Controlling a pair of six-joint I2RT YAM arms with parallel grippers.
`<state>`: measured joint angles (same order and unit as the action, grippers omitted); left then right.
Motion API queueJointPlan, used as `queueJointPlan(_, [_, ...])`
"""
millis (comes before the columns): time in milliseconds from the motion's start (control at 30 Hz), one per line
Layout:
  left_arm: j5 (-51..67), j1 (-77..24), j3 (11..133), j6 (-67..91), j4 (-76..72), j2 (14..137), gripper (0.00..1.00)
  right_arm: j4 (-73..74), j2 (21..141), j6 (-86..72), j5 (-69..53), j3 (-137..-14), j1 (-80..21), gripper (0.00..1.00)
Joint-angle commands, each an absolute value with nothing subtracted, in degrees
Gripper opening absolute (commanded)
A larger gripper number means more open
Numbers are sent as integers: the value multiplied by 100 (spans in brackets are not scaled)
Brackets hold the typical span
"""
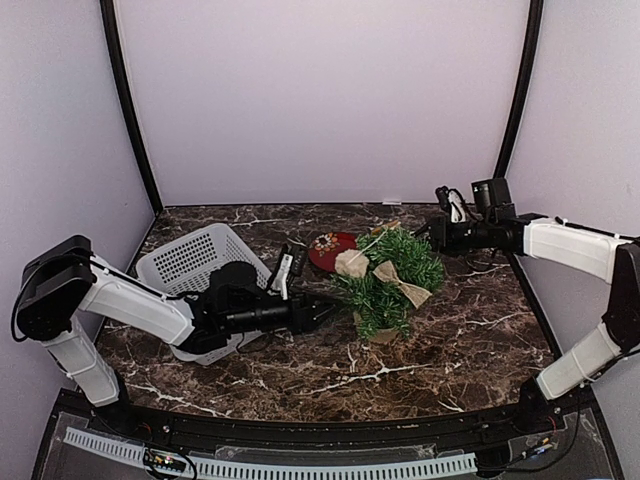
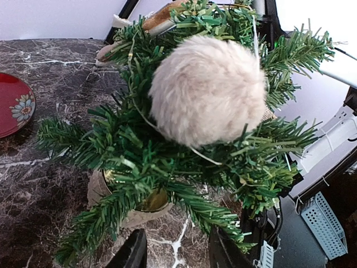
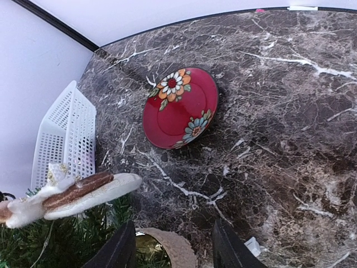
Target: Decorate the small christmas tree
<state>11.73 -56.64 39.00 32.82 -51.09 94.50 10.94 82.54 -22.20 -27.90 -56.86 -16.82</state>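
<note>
Top external: the small christmas tree stands mid-table, just beside the red plate.
Left claw: mine, half-spread, empty, just short of the pot.
Right claw: parted, holding nothing, at the tree's far right edge.
Handling: probably light and tippy, with soft, springy needles; I'd steady it by the stiff pot.

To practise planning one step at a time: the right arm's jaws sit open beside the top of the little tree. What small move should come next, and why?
Probably close the right gripper on the small christmas tree. Its jaws are open and hold nothing, and they are already at the tree's edge, so closing them seems the way to take hold of it.
</note>
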Motion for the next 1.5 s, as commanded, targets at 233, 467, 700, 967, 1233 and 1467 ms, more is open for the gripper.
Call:
queueJointPlan(233, [963,-5525,4865,3146,-4891,9884,39,945,7978,-2150,-3297,-5090,-1872,45])
queueJointPlan(467, [949,-5298,5148,3161,-4526,10027,38,1077,7509,-2150,-3342,-4752,-1880,45])
queueJointPlan(700, [1241,-5172,5317,3291,-4610,10316,37,1098,7118,-2341,-3524,-4497,-2047,45])
queueJointPlan(967, [1466,-5124,5803,3102,-4369,10652,37,1130,6784,-2572,-3444,-4231,-2327,44])
queueJointPlan(1233, [1683,-5007,6216,3022,-4237,10950,37,979,6469,-2969,-3388,-4028,-2615,44])
queueJointPlan(1467, [1907,-4902,6499,2909,-4108,11181,37,687,6310,-3331,-3265,-3798,-2910,44])
